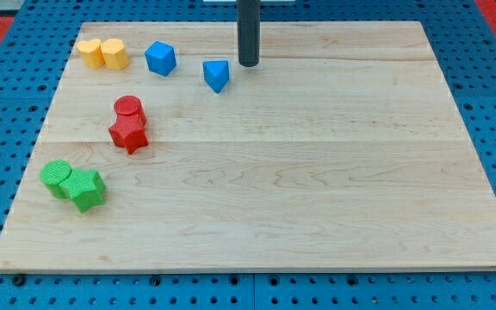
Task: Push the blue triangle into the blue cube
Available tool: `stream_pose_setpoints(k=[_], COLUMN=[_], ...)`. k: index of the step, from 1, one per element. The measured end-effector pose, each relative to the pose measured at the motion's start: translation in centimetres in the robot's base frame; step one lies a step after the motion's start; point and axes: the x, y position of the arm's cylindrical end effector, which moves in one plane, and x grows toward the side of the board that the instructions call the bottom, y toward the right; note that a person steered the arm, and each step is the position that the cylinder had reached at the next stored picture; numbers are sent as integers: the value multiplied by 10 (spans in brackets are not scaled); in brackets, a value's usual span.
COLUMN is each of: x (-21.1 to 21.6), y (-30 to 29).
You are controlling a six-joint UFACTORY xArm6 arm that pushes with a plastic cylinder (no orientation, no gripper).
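Observation:
The blue triangle (217, 75) lies near the view's top, left of centre. The blue cube (160, 58) sits a short way to its left and slightly higher, with a gap between them. My tip (248, 64) is just to the right of the blue triangle and slightly above it, close but apart from it. The rod comes down from the view's top edge.
Two yellow blocks (102, 52) sit together at the top left. A red cylinder (129, 108) and a red star (129, 133) touch at mid-left. A green cylinder (57, 176) and a green star (86, 189) touch at lower left. The wooden board (317, 189) lies on a blue pegboard.

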Motion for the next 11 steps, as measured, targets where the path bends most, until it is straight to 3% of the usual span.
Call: stream_pose_setpoints(k=[2, 3, 4, 6, 11], x=[-10, -18, 13, 46, 14], y=[1, 50, 52, -72, -92])
